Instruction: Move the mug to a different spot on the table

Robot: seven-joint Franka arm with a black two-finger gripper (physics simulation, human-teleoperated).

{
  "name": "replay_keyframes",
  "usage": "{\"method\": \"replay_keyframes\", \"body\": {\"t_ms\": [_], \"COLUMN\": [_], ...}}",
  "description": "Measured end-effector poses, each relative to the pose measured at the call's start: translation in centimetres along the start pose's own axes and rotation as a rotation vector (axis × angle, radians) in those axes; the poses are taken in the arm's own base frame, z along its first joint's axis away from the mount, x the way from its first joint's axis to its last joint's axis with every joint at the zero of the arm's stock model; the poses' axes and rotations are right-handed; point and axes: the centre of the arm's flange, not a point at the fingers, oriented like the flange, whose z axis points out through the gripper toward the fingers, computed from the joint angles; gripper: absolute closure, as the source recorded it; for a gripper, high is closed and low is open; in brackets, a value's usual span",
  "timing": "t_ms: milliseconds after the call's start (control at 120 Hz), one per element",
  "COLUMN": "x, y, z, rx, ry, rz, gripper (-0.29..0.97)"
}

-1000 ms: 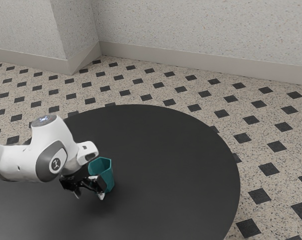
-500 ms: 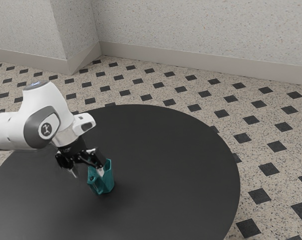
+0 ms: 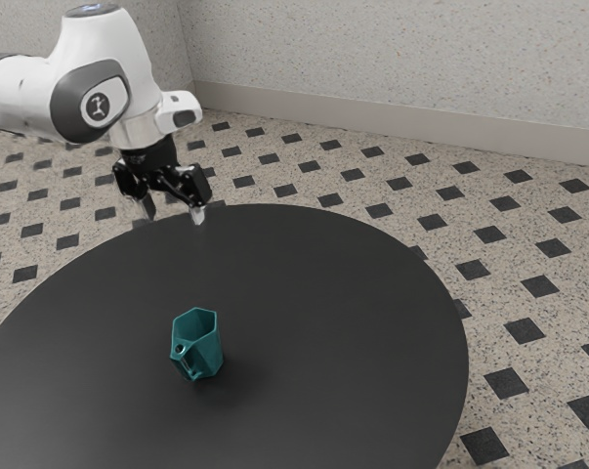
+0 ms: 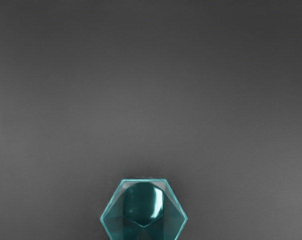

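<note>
- in the exterior view, the white and grey arm [image 3: 89,88] is up high at the exterior view's left.
- the gripper [image 3: 172,210] hangs in the air over the far left edge of the table [image 3: 353,322], pointing down.
- its two fingers are spread wide apart. there is nothing between them, so it holds nothing.
- the mug [image 3: 196,344] stands upright on the table, on its own.
- the mug is nearer to the camera than the gripper, and the two are well apart.
- the mug is teal with flat sides. its handle is on the near side, toward the exterior view's left.
- the table is round and black. the mug sits in the near left part of it.
- the floor [image 3: 489,234] is speckled with small black squares. a pale wall [image 3: 421,49] stands on the far side.
- in the wrist view, the mug [image 4: 143,212] is seen from above, with its open mouth facing up.
- its rim has six sides, and the inside looks shiny and dark teal.
- the dark table [image 4: 151,90] lies all around the mug.
</note>
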Motion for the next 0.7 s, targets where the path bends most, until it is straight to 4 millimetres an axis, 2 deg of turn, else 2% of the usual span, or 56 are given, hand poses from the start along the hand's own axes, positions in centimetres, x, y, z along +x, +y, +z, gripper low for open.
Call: {"method": "replay_keyframes", "body": {"t_ms": [83,175,242,300,392,483,700], "x": [2.0,2.6,2.6,4.1,5.9,5.8,5.3], "y": [-1.3,-1.8,-1.3,0.3,2.5,3.7,2.1], "z": [-3.1,-6.6,-9.3,-11.1,-11.7,-12.0,-11.7], "rx": [0.023,0.048,0.057,0.048,0.037,0.034,0.026], "ry": [0.012,0.026,0.034,0.041,0.023,-0.010,-0.082], "rz": [-0.013,-0.008,0.013,0.051,0.104,0.134,0.132], "gripper": [0.00,0.00,0.00,0.00,0.00,0.00,0.00]}}
